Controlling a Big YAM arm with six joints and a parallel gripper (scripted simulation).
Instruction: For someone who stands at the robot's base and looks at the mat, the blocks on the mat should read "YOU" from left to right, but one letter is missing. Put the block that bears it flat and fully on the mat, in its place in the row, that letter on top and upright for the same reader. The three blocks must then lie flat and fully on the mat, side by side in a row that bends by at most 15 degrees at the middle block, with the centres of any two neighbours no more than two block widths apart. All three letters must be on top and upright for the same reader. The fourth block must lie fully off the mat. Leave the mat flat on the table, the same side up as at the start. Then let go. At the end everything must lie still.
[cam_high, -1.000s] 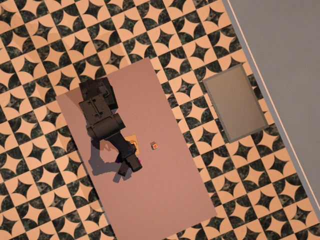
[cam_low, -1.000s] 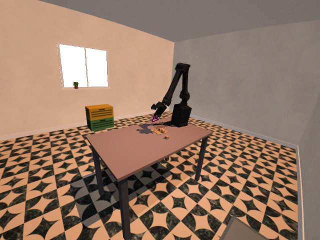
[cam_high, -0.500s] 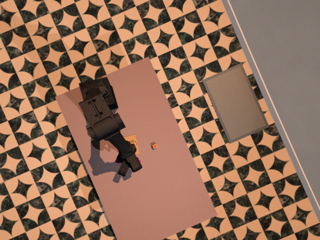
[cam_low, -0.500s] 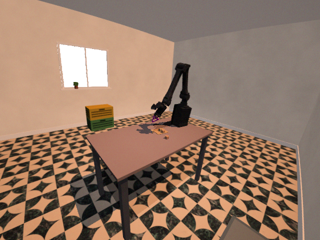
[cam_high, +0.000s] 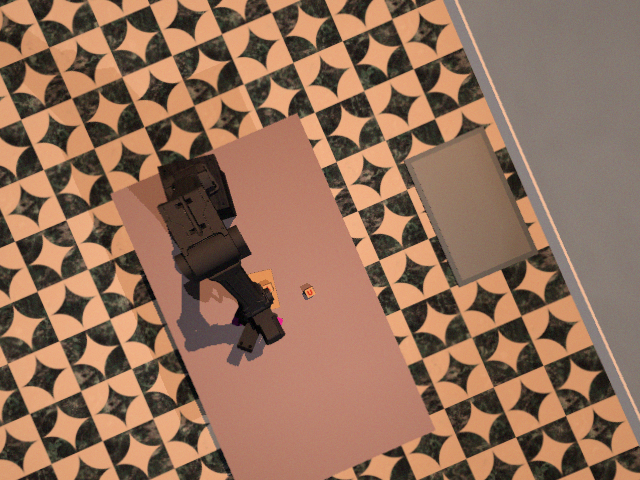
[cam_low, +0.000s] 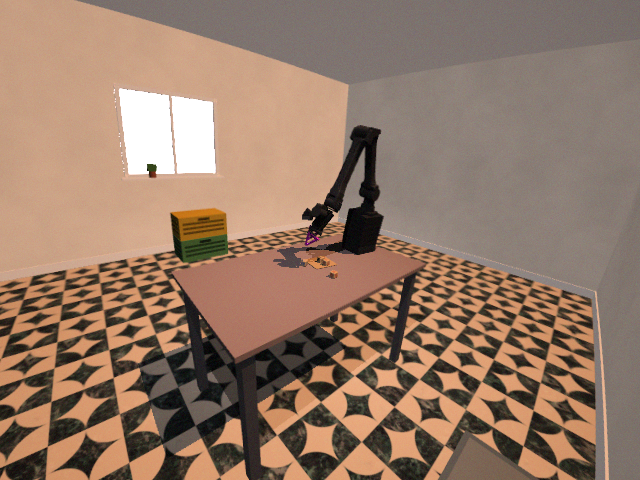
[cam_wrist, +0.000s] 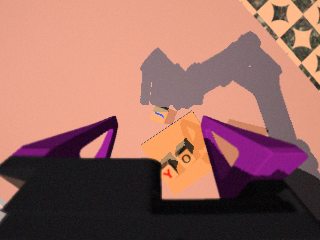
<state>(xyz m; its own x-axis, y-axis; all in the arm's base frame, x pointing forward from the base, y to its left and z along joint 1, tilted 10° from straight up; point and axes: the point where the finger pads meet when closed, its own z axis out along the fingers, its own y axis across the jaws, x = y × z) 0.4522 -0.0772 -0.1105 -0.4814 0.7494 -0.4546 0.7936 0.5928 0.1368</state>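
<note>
A small orange mat lies on the pink table, with a block marked Y and a block marked O side by side on it. A block with a blue letter lies on the table just off the mat's far corner. A block with a red U lies alone on the table to the right of the mat, and it also shows in the side view. My gripper hovers above the mat's edge with its purple fingers wide open and empty. From above, my arm hides most of the mat.
The robot base stands at the table's far end in the side view. The table's edge and the tiled floor show at the top right of the wrist view. A grey rug lies on the floor beside the table.
</note>
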